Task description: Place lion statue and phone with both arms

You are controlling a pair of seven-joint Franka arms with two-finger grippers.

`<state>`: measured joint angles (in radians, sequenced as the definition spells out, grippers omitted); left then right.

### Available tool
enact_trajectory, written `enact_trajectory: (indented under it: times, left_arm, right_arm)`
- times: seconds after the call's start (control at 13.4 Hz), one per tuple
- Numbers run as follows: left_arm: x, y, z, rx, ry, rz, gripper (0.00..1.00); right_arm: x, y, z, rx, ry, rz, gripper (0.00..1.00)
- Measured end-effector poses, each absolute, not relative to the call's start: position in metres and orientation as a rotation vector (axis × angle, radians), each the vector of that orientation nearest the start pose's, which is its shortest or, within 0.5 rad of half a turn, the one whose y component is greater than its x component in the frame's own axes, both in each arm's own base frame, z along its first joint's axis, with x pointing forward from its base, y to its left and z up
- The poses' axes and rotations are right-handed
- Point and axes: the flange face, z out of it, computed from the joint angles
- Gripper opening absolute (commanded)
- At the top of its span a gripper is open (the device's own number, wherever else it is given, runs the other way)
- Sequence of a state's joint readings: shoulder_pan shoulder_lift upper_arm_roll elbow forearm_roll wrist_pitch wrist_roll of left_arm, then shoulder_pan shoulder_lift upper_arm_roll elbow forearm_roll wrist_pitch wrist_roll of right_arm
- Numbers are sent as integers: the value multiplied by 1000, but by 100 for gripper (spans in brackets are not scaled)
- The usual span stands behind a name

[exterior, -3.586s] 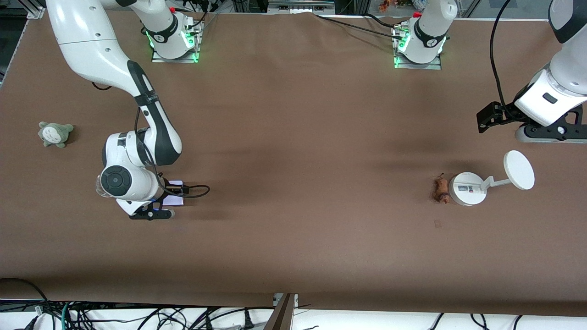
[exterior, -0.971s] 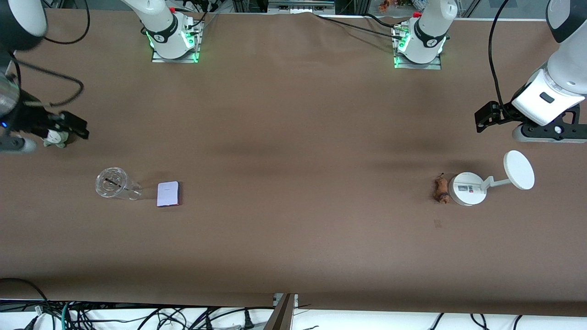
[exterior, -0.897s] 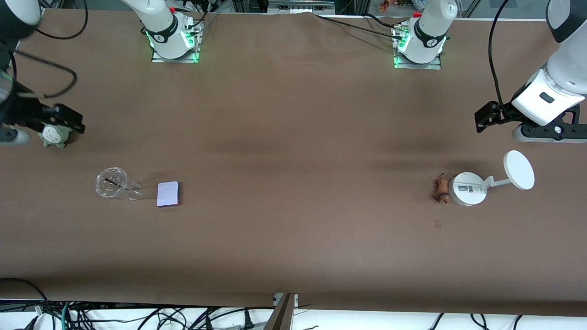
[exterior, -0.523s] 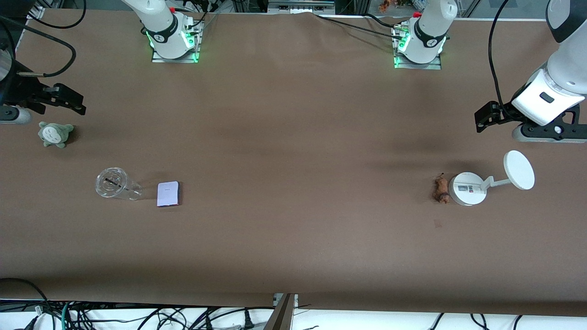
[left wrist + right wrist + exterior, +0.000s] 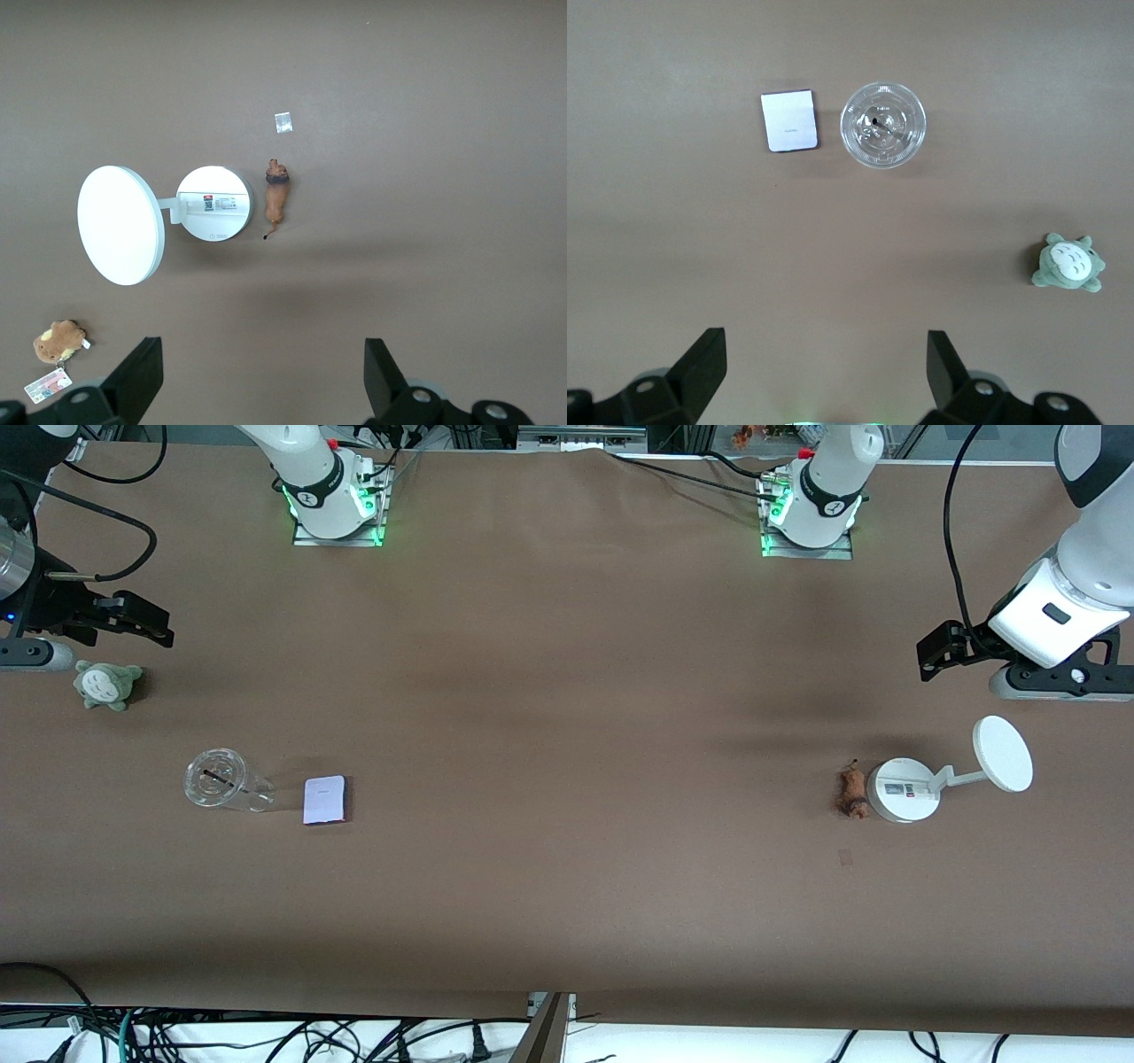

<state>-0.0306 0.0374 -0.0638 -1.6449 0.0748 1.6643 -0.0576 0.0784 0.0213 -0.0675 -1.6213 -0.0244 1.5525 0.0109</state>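
Two tools up, both empty.

Front view: we see right tool (image 5: 133, 622) has left phone (image 5: 324, 800), now raised over desk (image 5: 567, 779) edge beside grey-green plush (image 5: 106, 684); phone released beside clear cup (image 5: 215, 779). Left tool (image 5: 948, 651) waits; lion statue (image 5: 853, 793) lies close beside white stand (image 5: 904, 789).

Left wrist view: fingers (image 5: 133, 381) spread wide above lion statue (image 5: 276, 195).

Right wrist view: fingers (image 5: 700, 367) spread above phone (image 5: 789, 120). We judge both placed.

Both arms raised, tools empty
Left tool (image 5: 257, 376) and right tool (image 5: 824, 372) hang spread wide over counter (image 5: 567, 691) ends.
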Motion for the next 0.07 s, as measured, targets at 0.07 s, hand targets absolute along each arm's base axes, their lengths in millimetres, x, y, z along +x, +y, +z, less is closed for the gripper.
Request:
enact_trajectory:
  times: [0.07]
  left_arm:
    - [569, -46, 577, -3068, 68, 18, 100]
  right_arm:
    - [556, 4, 588, -3165, -1, 142, 100]
